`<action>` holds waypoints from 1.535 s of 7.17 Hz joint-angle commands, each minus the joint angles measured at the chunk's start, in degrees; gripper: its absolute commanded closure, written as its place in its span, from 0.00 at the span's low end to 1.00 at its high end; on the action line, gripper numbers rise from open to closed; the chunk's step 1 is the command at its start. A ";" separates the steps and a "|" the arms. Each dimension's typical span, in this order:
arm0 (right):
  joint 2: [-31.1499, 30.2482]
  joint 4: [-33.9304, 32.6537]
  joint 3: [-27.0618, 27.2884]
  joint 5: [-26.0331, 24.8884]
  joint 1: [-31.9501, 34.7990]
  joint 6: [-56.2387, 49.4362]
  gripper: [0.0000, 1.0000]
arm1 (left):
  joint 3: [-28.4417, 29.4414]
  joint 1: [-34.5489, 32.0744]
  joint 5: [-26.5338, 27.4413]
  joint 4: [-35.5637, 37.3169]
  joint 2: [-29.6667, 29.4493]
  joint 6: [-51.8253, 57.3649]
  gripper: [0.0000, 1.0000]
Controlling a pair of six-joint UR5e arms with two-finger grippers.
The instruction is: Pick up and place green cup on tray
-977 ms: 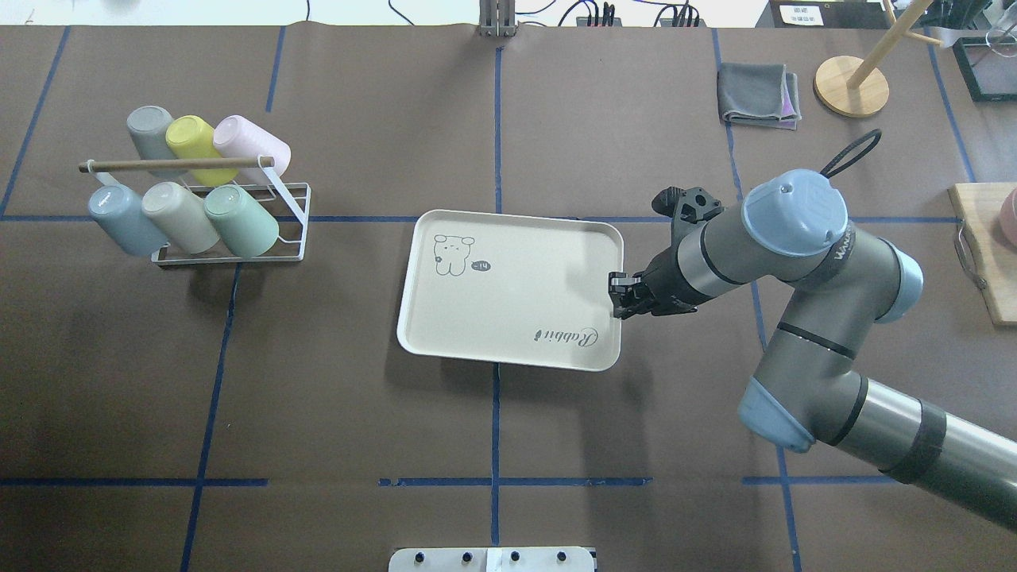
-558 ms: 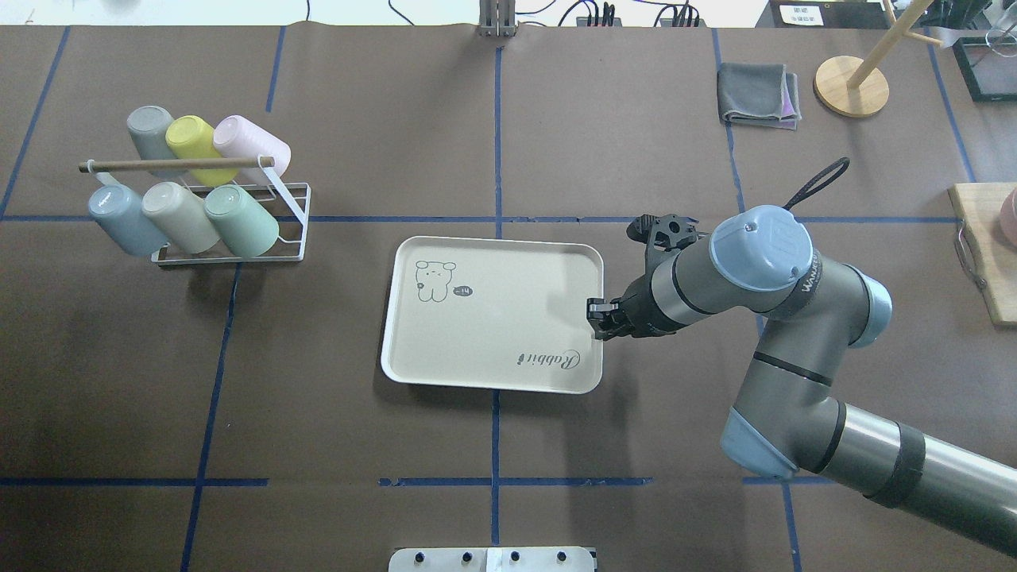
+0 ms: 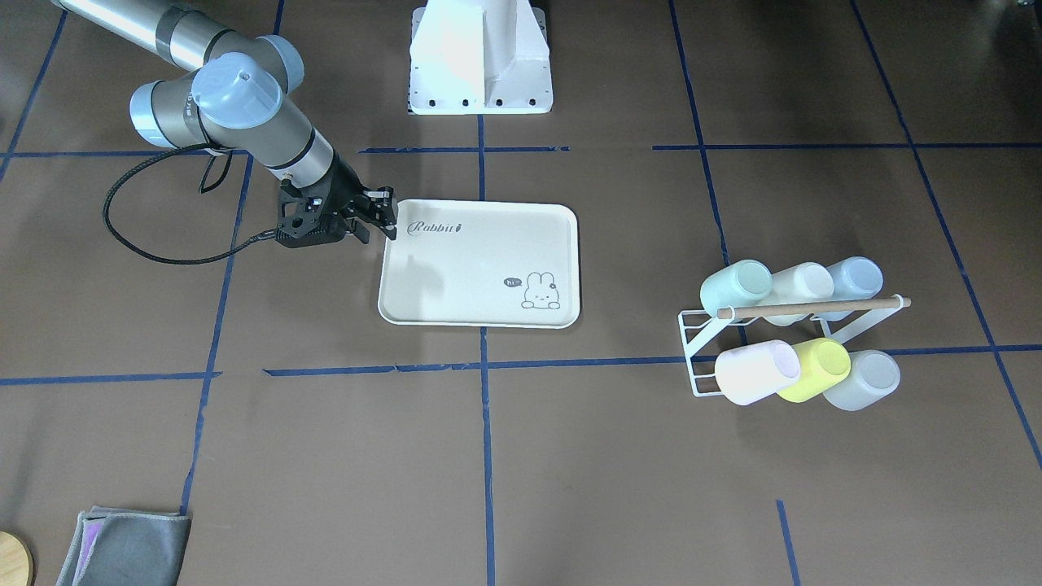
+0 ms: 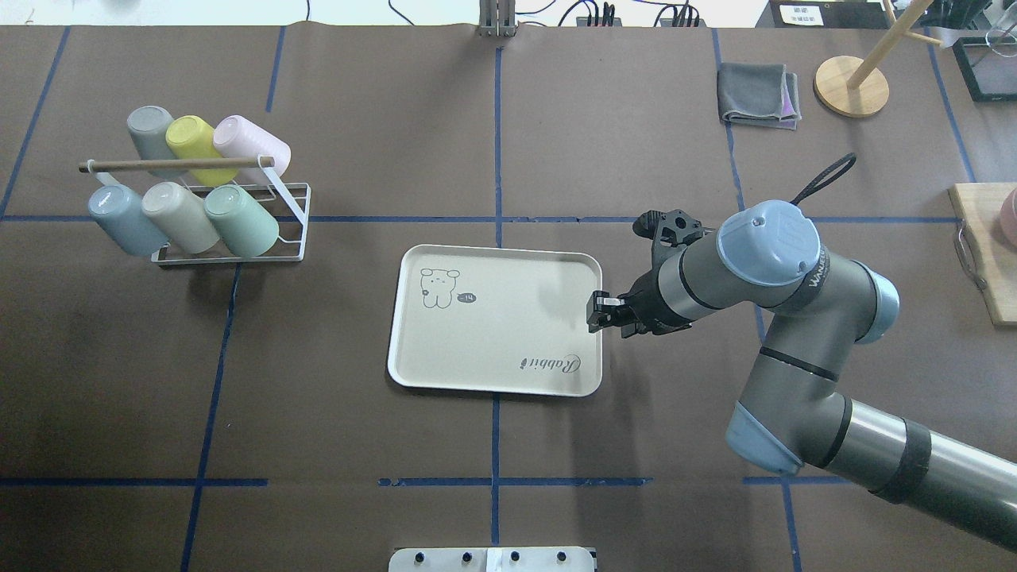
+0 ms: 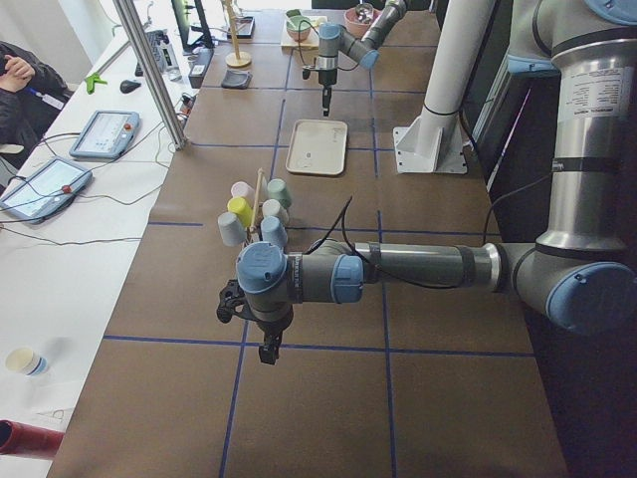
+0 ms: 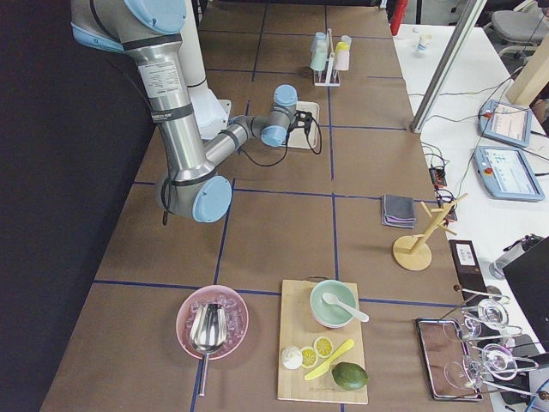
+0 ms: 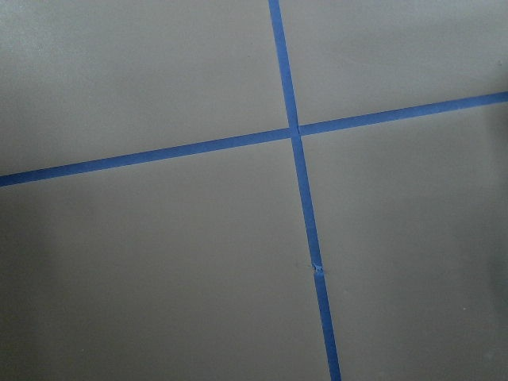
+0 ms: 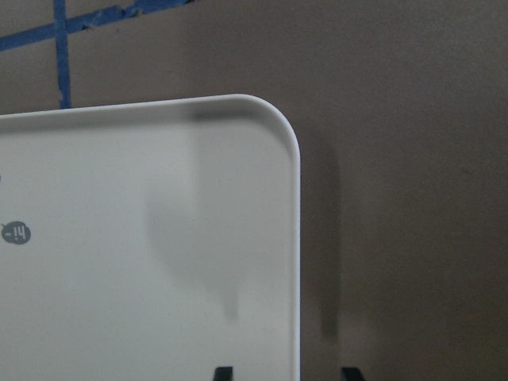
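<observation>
The green cup (image 4: 242, 221) lies tilted on the lower row of a white wire rack (image 4: 295, 213) at the table's left; it also shows in the front view (image 3: 735, 285). The cream tray (image 4: 493, 318) with the bunny drawing lies flat at mid-table. It also shows in the front view (image 3: 472, 268) and the right wrist view (image 8: 159, 238). My right gripper (image 4: 597, 311) is open at the tray's right rim, with one finger over the tray and one outside it. My left gripper (image 5: 267, 351) hangs over bare table far from the cups. I cannot tell if it is open or shut.
Grey, yellow, pink, blue and off-white cups share the rack. A folded grey cloth (image 4: 759, 95) and a wooden stand (image 4: 850, 86) are at the far right. A wooden board (image 4: 985, 254) lies at the right edge. Blue tape lines cross the brown table.
The tray moved left and toward the robot's side together with my right gripper, then settled flat. In the last half second both barely shifted.
</observation>
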 commanded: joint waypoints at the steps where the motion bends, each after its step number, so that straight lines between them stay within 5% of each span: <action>1: 0.04 -0.26 0.30 2.75 3.55 -0.02 0.00 | -0.96 0.17 0.14 -0.07 -2.22 0.42 0.00; 3: -2.23 -1.05 2.14 4.09 8.82 -0.02 0.00 | -2.88 3.85 0.15 0.73 -6.80 0.43 0.00; 7: -12.93 -4.13 6.36 6.38 18.41 -9.21 0.00 | -21.65 11.66 3.11 9.46 -7.43 0.25 0.00; 11: -22.36 -6.48 5.84 8.31 27.46 -31.07 0.00 | -40.48 29.32 32.33 30.48 -13.12 0.34 0.00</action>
